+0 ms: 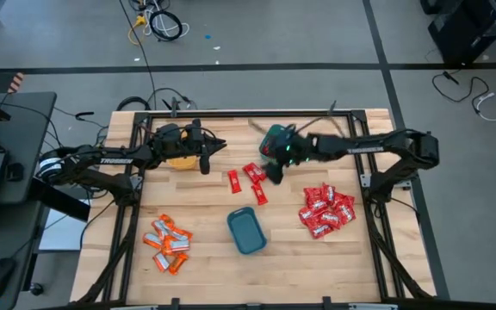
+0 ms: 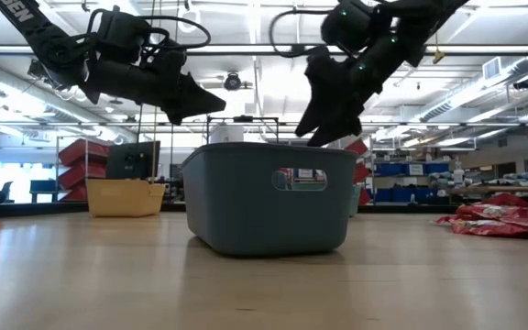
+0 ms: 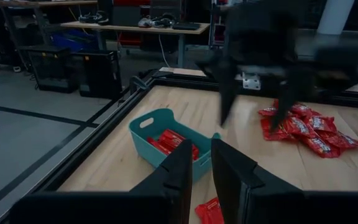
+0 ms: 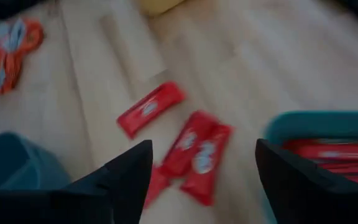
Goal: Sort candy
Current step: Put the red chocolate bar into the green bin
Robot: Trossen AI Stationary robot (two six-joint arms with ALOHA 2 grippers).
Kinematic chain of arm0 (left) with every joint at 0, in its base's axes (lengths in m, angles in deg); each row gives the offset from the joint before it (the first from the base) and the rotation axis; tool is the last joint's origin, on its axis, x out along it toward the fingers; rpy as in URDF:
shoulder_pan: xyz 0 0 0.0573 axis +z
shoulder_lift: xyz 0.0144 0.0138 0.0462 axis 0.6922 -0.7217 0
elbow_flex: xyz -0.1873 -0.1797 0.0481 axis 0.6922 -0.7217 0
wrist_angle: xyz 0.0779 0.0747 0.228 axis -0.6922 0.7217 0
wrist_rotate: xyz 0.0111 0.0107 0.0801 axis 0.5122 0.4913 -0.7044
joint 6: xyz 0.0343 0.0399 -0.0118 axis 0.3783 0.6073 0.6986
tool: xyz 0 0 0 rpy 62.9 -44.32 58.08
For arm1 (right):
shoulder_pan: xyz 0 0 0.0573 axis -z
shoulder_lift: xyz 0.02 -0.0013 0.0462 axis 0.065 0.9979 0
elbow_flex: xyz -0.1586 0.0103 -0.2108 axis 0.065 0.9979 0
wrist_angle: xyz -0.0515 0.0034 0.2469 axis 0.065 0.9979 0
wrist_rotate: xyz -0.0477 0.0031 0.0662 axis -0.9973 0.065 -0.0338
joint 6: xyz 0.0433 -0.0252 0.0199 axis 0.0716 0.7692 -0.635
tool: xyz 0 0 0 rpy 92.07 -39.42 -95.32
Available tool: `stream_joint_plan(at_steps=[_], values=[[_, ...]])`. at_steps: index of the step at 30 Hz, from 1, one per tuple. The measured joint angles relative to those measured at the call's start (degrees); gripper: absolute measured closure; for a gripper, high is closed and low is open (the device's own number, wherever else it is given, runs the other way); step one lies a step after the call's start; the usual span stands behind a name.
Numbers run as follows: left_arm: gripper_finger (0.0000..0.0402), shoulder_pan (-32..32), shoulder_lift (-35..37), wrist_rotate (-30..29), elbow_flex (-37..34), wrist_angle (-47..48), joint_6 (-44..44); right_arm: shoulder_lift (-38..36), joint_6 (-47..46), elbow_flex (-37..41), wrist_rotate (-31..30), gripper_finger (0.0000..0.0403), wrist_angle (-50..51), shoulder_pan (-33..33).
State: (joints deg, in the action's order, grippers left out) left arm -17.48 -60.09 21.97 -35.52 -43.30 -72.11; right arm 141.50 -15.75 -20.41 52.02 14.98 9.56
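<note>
Where right fingers (image 4: 201,180) gape — candy (image 4: 191,152) below

A robotics lab: framed wooden table (image 1: 205,202), cables, benches, ceiling strip lights.

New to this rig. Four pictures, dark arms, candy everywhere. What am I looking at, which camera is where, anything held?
Two dark robot arms work at a wooden table, sorting candy. One camera looks straight down, one sits at table height, and one rides on each wrist.

From above: the left gripper waits near a yellow bin, holding nothing that shows. The right gripper hangs, fingers spread and empty, by a teal bin with narrow red bars inside. More red bars lie loose mid-table.

An orange-and-white pile sits at the front left, a pile of red packets on the right, and a second teal bin between them; that bin fills the table-height picture.
</note>
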Motion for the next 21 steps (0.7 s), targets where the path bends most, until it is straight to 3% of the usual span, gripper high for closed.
stream_joint_plan(at_steps=[5, 11, 21], values=[[0.0341, 0.0, 0.0, 0.0, 0.0, 0.0, 0.0, 5.7, -5.7, 0.0, -6.5, 0.0157, -5.7, -6.2], [0.0341, 0.0, 0.0, 0.0, 0.0, 0.1, 0.1, 12.1, -10.5, 0.0, -14.0, 0.0162, -10.5, -8.3], [0.0341, 0.0, 0.0, -0.1, 0.0, 0.3, 0.1, 20.4, -12.1, -1.8, -18.5, 0.0142, -14.1, -8.3]])
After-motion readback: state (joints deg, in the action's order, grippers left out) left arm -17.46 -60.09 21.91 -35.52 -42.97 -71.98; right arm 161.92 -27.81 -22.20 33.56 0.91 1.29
